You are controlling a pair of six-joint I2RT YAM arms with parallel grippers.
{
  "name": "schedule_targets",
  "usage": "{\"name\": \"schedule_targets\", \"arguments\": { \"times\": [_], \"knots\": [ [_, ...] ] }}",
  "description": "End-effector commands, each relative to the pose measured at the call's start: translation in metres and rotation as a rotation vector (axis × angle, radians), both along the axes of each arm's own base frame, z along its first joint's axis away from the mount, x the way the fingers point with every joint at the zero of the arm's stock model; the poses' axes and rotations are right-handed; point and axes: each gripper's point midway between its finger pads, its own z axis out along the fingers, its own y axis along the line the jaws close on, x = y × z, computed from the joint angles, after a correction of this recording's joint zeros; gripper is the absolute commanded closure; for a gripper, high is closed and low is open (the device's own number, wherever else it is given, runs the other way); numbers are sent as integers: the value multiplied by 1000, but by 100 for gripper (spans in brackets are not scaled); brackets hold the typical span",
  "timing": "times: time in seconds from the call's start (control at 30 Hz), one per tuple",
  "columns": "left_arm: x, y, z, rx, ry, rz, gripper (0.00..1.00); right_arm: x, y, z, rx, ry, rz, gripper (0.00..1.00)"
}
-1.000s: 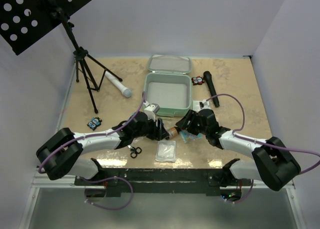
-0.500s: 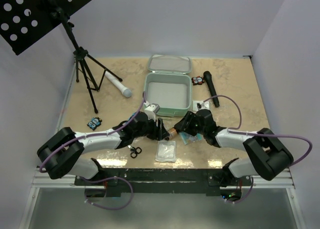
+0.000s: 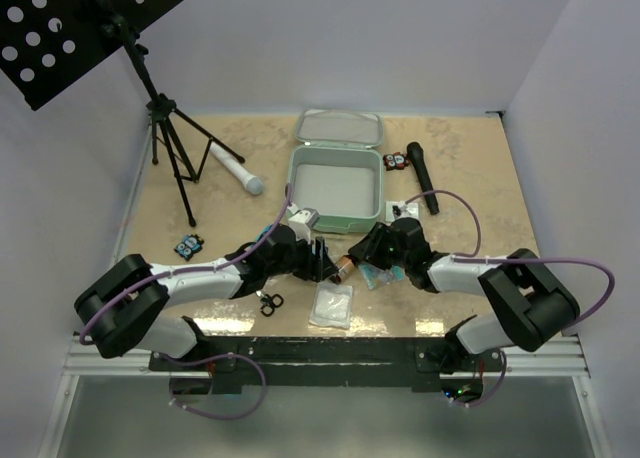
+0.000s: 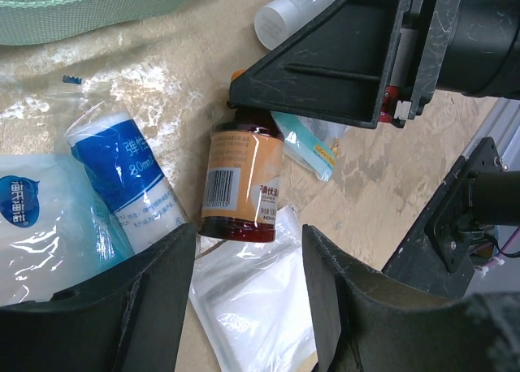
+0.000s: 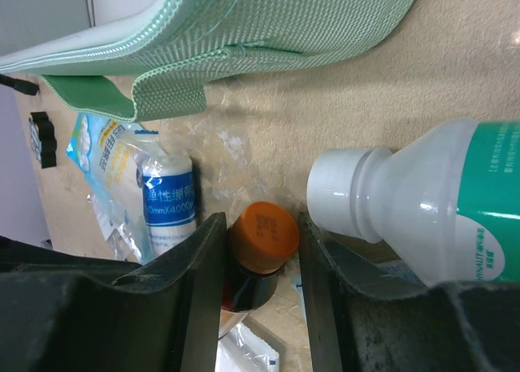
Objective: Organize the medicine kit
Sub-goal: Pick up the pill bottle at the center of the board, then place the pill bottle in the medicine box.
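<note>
Both my grippers meet over a brown bottle, just near of the open medicine kit.

Nearest me lie a white gauze packet (image 3: 331, 302) and, to its left, small scissors (image 3: 269, 300). My left gripper (image 4: 248, 250) has its fingers apart, the brown bottle (image 4: 241, 185) lying on its side between and just beyond their tips, a blue-and-white bandage roll (image 4: 130, 181) beside it on the left. My right gripper (image 5: 262, 226) flanks the bottle's orange cap (image 5: 262, 230) closely; I cannot tell whether it presses. A white bottle (image 5: 406, 185) crowds its right side. Just beyond, the medicine kit (image 3: 335, 219) lies open, tray facing up, lid (image 3: 339, 128) folded back on the far side, so its long axis runs near to far. A black microphone (image 3: 421, 176) lies to its right, a white-and-grey cylinder (image 3: 236, 167) to its left.
</note>
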Motion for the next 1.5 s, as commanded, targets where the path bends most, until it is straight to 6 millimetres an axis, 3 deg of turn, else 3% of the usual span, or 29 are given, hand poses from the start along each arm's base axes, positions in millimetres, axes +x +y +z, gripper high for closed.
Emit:
{"name": "schedule_targets", "arguments": {
  "times": [0.0,0.17,0.4,0.57,0.7,0.8,0.9,0.93,1.07,1.33,1.47],
  "knots": [
    [0,-4,8,-40,-28,-6,41,6,7,20,23,-50,26,78],
    [3,-5,16,-56,-40,5,40,9,5,40,18,-92,27,100],
    [9,-9,41,-100,-73,21,41,15,-1,73,-35,-170,36,100],
    [17,-6,74,-137,-129,48,41,21,-12,110,-97,-257,30,100],
    [28,10,104,-134,-192,130,40,28,-24,151,-150,-342,-10,100],
    [37,33,122,-128,-236,241,40,46,-35,177,-239,-399,-53,100],
    [41,53,137,-130,-276,327,39,68,-34,188,-333,-412,-43,100],
    [42,60,141,-128,-289,350,39,74,-33,184,-380,-381,-32,100],
    [40,70,145,-124,-317,369,39,113,-30,197,-496,-395,-56,100],
    [32,77,153,-187,-338,378,38,180,-35,196,-753,-349,-88,100],
    [28,78,153,-186,-339,361,38,203,-31,178,-831,-300,-56,100]
  ]
}}
